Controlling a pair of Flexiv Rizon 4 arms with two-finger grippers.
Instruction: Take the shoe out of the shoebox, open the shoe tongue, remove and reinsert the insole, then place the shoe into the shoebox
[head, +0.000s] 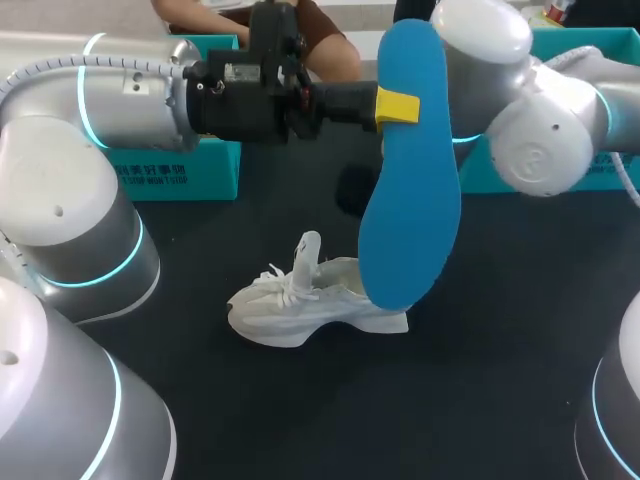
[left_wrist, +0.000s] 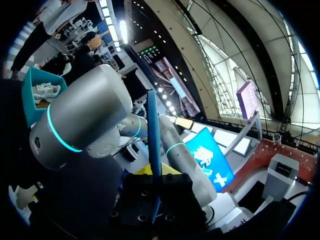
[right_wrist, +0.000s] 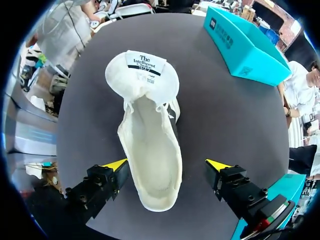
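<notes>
The left tool (head: 397, 107) is clenched on the blue insole (head: 410, 170), holding it upright high above the worktop (head: 480, 400), with its lower end pointing down toward the shoe. The right tool (right_wrist: 167, 165) is released, its fingers (right_wrist: 117, 164) spread either side of the white shoe (right_wrist: 150, 145) below. The shoe rests mid-worktop with its tongue (right_wrist: 142, 65) pulled open. A teal shoebox (head: 190, 175) sits far left.
</notes>
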